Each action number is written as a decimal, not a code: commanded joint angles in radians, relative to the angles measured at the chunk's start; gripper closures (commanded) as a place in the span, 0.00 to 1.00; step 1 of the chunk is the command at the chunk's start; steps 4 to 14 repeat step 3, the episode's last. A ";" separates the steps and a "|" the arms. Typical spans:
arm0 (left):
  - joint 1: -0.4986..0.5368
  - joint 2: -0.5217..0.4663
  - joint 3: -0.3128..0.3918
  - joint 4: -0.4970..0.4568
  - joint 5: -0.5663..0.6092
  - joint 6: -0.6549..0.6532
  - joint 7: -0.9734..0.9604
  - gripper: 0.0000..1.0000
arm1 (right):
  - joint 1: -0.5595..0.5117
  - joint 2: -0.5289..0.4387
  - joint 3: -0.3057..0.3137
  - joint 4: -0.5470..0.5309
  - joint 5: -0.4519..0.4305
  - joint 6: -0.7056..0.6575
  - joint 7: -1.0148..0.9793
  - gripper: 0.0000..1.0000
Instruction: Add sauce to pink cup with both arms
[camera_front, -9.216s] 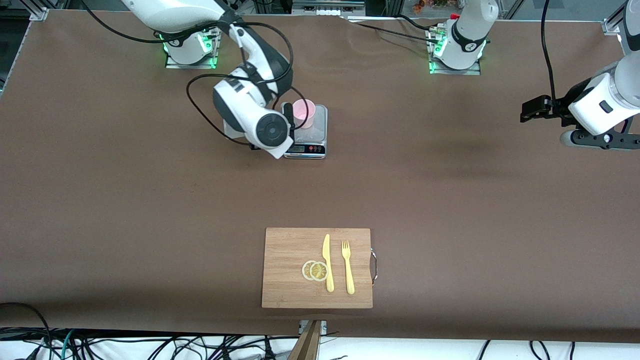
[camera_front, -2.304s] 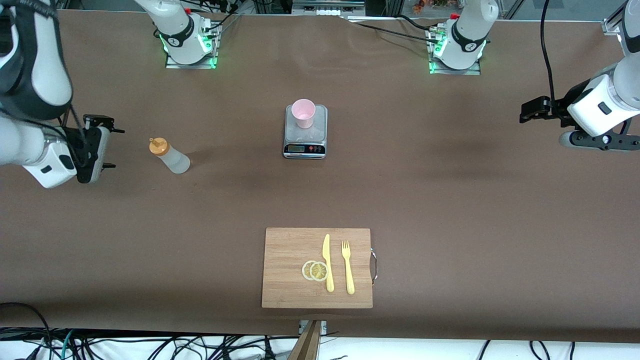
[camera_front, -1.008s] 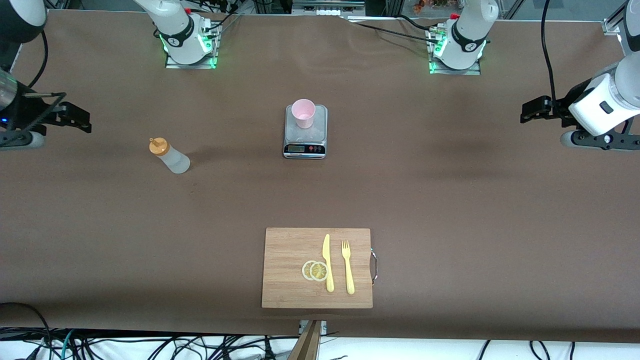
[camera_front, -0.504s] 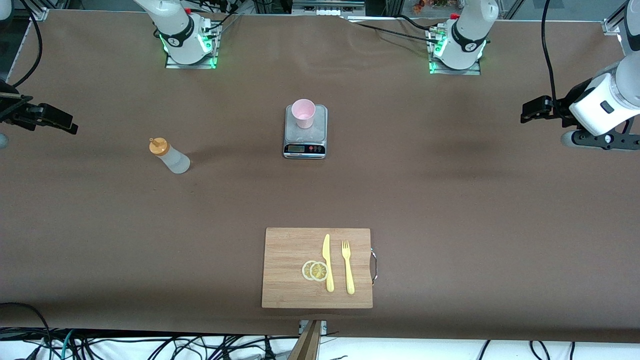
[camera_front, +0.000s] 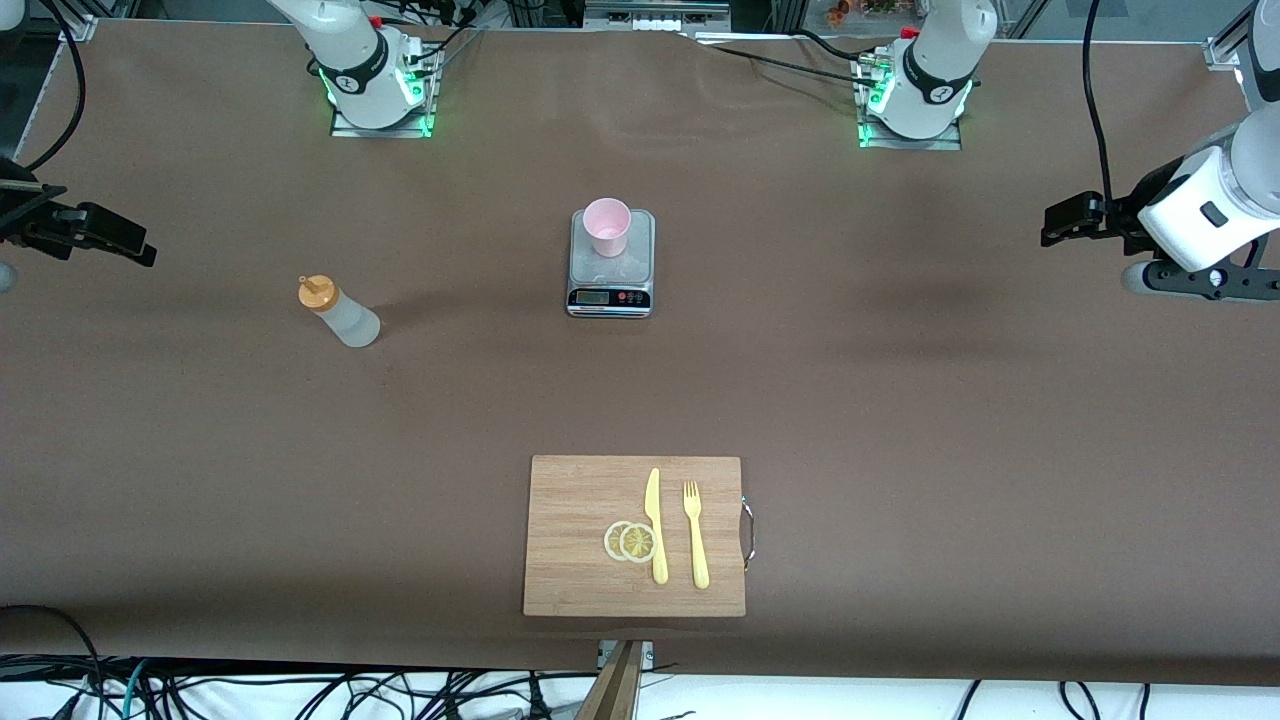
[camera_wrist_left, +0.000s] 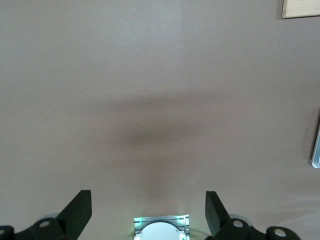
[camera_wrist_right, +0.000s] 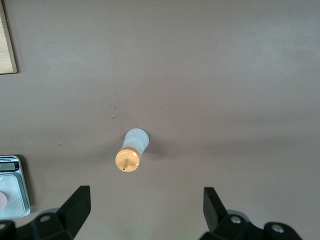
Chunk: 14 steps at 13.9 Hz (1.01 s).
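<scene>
Evenly and brightly lit from overhead, no glare on the matte brown table (camera_front: 900, 400). Soft, diffuse shadow bands across it; a short faint shadow beside the sauce bottle (camera_front: 340, 313). Green glow at the arm bases (camera_front: 380, 100). Sharp in the front view, slightly soft and paler in both wrist views.

My small translucent whitish plastic squeeze bottle with orange nozzle cap (camera_front: 338, 312) stands upright on brown table, toward my right arm's end, set down and released by my right gripper. My small pale pink plastic tumbler (camera_front: 607, 226), round rim, slightly tapered, no handle, stands upright on silver kitchen scale (camera_front: 611, 282), mid-table, well apart from bottle, slightly farther from front camera
</scene>
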 joint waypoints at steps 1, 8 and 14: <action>0.006 0.020 -0.007 0.036 0.009 -0.010 0.022 0.00 | 0.000 -0.011 0.003 0.005 0.004 0.016 0.008 0.00; 0.006 0.020 -0.007 0.036 0.009 -0.010 0.022 0.00 | 0.000 -0.013 0.003 0.003 0.004 0.017 0.008 0.00; 0.006 0.020 -0.007 0.036 0.009 -0.010 0.022 0.00 | 0.000 -0.013 0.003 0.003 0.004 0.017 0.008 0.00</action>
